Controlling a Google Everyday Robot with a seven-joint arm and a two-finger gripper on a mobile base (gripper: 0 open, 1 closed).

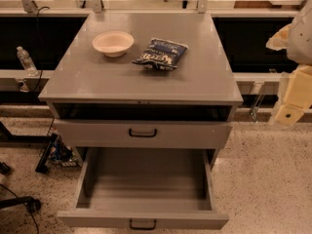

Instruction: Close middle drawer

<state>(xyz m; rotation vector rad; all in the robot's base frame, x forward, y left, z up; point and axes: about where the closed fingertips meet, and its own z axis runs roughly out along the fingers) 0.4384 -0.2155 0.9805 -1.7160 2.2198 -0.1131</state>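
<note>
At the bottom edge, the middle drawer (97,219) is seen pulled far out, its handle fully in view; the drawer below it is hidden. Behind, a bowl (113,43) and a bag (161,53) are left on the tabletop (200,79). The gripper (291,112) is held at right, well apart, probably awaiting approach. Whether it is open cannot be told.

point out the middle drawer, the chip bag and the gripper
middle drawer (144,182): camera view, bare inner floor
chip bag (161,53): camera view, bag centre
gripper (287,114): camera view, right edge, lower tip
</note>
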